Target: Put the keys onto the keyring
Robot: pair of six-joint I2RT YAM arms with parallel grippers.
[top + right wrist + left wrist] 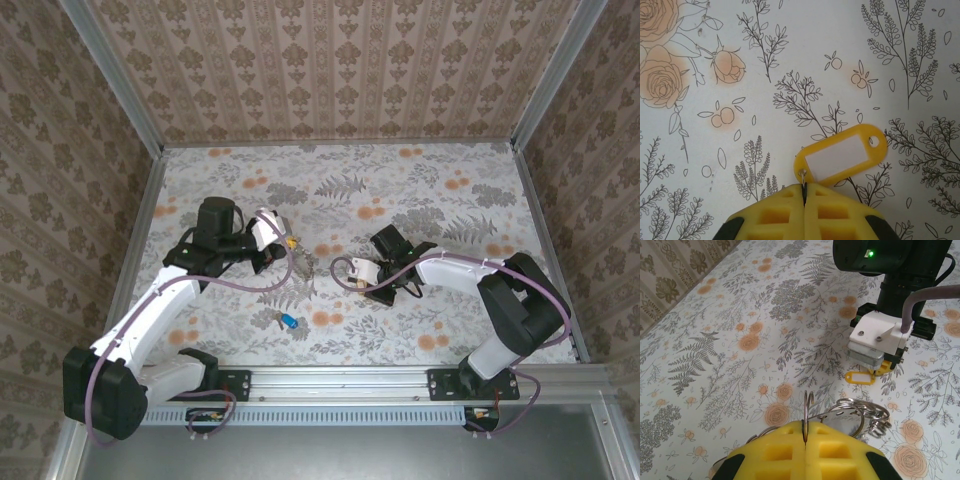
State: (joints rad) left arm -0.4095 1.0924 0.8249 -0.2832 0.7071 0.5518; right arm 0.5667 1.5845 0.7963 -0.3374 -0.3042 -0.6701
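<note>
My left gripper is shut on a thin silver wire ring of the keyring, which pokes up between the yellow pads; further linked rings bunch up to its right, over the table. The yellow key shows as a yellow plastic tag with a white label. It lies flat on the table. My right gripper is shut on the small metal loop at its near end. The left wrist view has that gripper beyond the rings, over the tag. The blue key lies alone on the table near the front rail.
The floral tablecloth covers a table walled on three sides by patterned panels. A metal rail carrying both arm bases runs along the near edge. Purple cables loop beside each arm. The two grippers are close together mid-table.
</note>
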